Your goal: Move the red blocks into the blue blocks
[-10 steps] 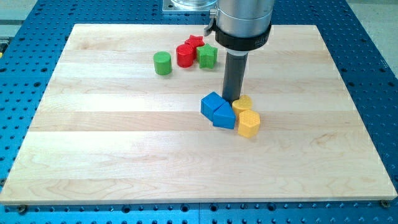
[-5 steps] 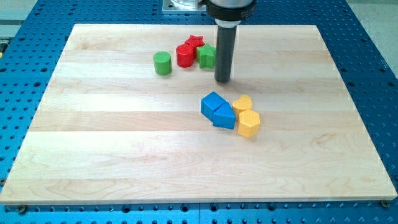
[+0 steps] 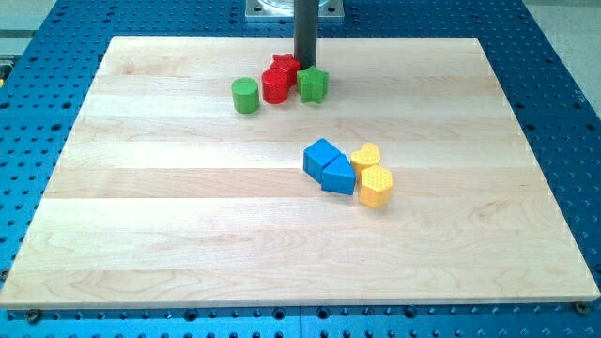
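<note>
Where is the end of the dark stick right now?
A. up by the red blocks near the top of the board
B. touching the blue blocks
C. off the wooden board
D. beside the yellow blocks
A: my tip sits at the view's top, right beside the red star-shaped block and red cylinder block, far from the two blue blocks.

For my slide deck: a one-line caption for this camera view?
My tip sits behind the red blocks at the view's top, the blue blocks waiting mid-board.
</note>
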Motion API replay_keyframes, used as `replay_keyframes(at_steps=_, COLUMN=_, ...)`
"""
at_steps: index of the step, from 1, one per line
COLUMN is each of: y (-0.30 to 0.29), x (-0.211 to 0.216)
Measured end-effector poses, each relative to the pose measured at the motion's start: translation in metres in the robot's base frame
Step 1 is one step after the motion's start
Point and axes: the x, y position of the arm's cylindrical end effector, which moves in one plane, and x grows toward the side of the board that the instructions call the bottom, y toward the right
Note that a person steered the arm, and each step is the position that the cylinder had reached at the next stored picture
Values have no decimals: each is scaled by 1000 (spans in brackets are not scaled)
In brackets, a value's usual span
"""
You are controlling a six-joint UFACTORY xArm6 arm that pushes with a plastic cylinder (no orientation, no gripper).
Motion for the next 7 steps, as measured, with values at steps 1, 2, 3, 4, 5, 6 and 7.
replay_keyframes(at_steps=1, y=-20, x=4)
replay_keyframes(at_steps=2, y=-51, x=35)
replay_keyframes(at_steps=3, y=-52, x=34)
replay_keyframes(at_steps=4, y=-94, x=6)
replay_keyframes(at_steps=5, y=-77, x=61)
replay_keyframes(at_steps=6, y=-70, x=117)
replay_keyframes(at_steps=7, y=-42, x=138)
